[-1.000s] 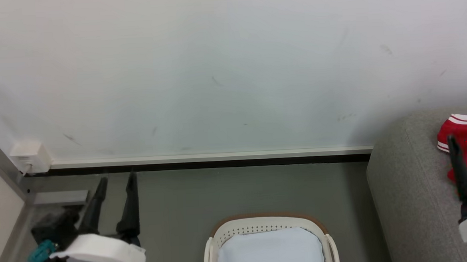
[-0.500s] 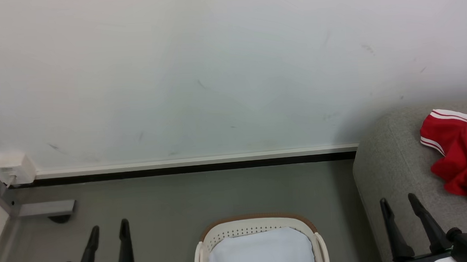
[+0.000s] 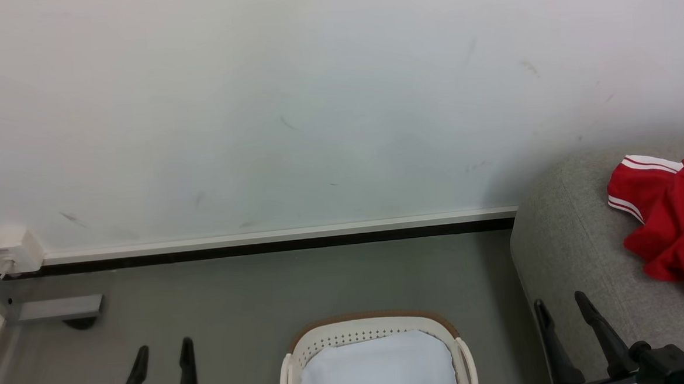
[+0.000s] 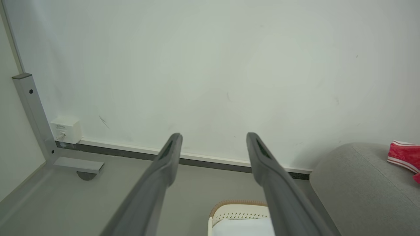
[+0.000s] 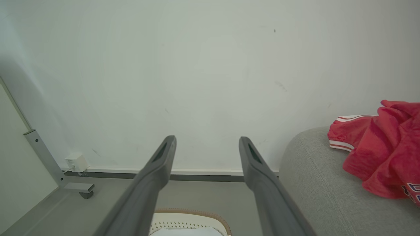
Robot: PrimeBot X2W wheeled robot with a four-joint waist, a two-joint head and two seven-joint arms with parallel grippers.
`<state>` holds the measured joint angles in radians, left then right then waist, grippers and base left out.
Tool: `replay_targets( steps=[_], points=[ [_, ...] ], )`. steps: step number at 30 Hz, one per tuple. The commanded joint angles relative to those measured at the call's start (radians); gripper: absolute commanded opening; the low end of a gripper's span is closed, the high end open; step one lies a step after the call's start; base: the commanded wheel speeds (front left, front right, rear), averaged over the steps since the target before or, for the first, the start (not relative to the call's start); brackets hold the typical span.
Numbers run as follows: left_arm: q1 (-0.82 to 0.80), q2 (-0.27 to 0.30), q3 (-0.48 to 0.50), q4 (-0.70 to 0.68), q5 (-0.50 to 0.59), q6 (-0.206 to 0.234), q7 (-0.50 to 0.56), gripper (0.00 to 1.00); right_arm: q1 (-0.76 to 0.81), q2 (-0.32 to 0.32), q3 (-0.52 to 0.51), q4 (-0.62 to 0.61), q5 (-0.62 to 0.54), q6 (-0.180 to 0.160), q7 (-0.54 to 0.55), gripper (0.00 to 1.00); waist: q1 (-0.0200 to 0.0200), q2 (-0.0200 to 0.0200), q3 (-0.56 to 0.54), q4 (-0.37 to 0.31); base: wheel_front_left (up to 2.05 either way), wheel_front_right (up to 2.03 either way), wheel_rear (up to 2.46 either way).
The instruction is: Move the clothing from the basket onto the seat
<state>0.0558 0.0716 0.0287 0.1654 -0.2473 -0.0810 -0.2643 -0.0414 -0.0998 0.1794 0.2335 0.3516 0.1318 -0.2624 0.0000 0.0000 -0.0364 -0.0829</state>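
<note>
So the basket [image 3: 372, 325] was chopped off by the bottom edge in the head view. Just its far brown-banded rim and a bit of perforated wall showed, and the part of the inside you could see was white lining [image 3: 378, 371]. The clothing [image 3: 665, 222] was lying crumpled on the seat [image 3: 567, 250], off to the right of the basket and well apart from it. It ran out of the right edge, so I couldn't see the whole pile, and the lettering got cut off too, couldn't read it. The seat itself was only a rounded corner in frame. The left tool [image 3: 165, 345] sat at the lower left with its body cut off and two dark fingers poking up, spread apart and gripping nothing, over the grey floor [image 3: 265, 289] left of the basket. The right tool [image 3: 559, 299] was at the lower right, fingers up and leaning a bit left, spread wide and empty too, by the seat's left edge, short of the clothing.
</note>
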Motion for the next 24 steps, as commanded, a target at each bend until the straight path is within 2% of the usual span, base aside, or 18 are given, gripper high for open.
replay_targets(
  steps=[1, 15, 16, 19, 24],
  points=[
    [-0.001, -0.005, 0.007, 0.006, 0.016, -0.006, 0.0, 1.0, -0.013, -0.002, -0.004, 0.006, -0.01, -0.002, -0.003, 1.0, 0.0, 0.0, 0.0, 0.0, 0.0, 0.0, 0.0],
    [-0.022, -0.018, 0.043, 0.032, 0.034, -0.035, 0.0, 1.0, -0.02, 0.005, 0.005, 0.021, -0.001, -0.002, -0.003, 1.0, 0.0, 0.0, -0.001, 0.004, 0.0, 0.0, 0.0],
    [-0.014, -0.021, 0.038, 0.029, 0.032, -0.033, 0.0, 0.0, -0.017, 0.005, 0.006, 0.02, -0.002, 0.0, 0.0, 0.0, 0.0, 0.0, -0.001, 0.004, 0.0, 0.0, 0.0],
    [-0.005, -0.027, 0.034, 0.053, 0.029, -0.033, 0.002, 0.0, -0.002, 0.007, 0.008, 0.038, 0.003, 0.0, 0.004, 0.0, 0.0, 0.0, -0.001, 0.004, 0.0, 0.0, 0.0],
    [-0.027, -0.026, 0.048, 0.066, -0.066, -0.034, 0.038, 0.0, -0.006, 0.008, -0.01, 0.034, 0.094, 0.0, 0.028, 0.0, 0.0, 0.0, 0.001, 0.007, 0.0, 0.0, 0.0]
  ],
)
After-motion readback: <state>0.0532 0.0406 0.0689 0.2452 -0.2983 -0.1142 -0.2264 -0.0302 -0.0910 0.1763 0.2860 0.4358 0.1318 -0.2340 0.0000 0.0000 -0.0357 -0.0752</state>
